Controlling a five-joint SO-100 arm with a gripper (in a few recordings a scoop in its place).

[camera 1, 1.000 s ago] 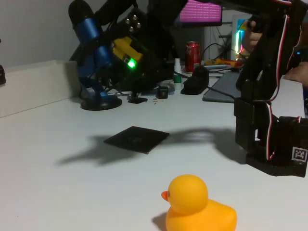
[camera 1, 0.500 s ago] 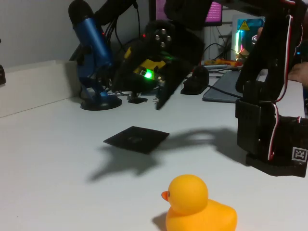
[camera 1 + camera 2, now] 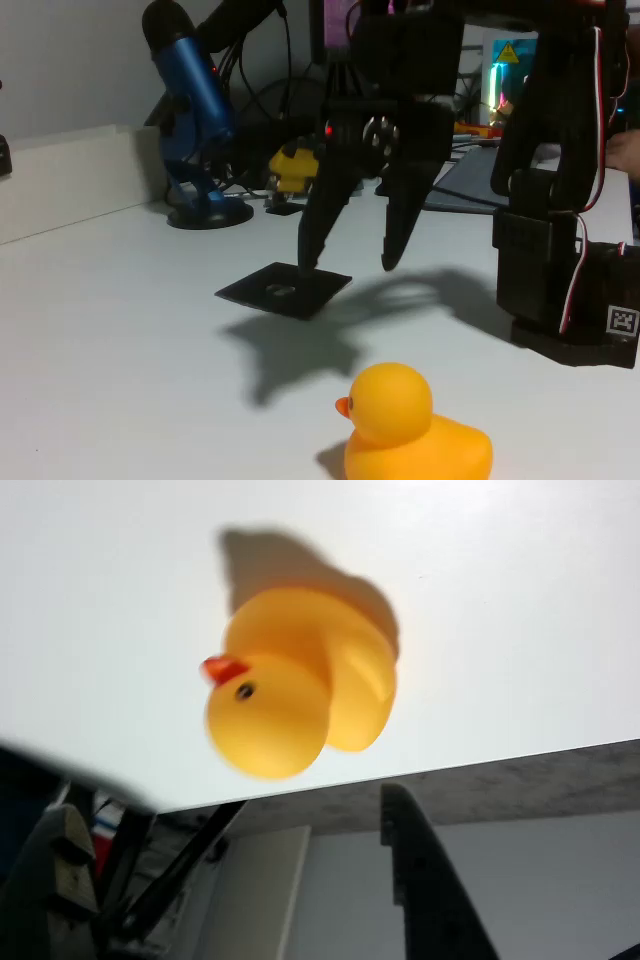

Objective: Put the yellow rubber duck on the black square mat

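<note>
The yellow rubber duck (image 3: 410,428) stands on the white table at the bottom of the fixed view, beak pointing left. In the wrist view the duck (image 3: 295,680) sits upside down in the picture, ahead of the fingers. The black square mat (image 3: 284,289) lies flat behind it, mid-table. My black gripper (image 3: 350,262) hangs open above the table, fingertips pointing down, just right of the mat and behind the duck. Nothing is between its fingers. One dark finger (image 3: 425,880) shows in the wrist view.
A blue microphone (image 3: 195,110) on a round dark base stands at the back left. My arm's black base (image 3: 560,270) stands at the right. Cables and clutter line the back. A low white wall (image 3: 70,180) borders the left.
The gripper swung from the back left, by the microphone, forward and right. It now points down, open, beside the mat. Duck and mat have not moved.
</note>
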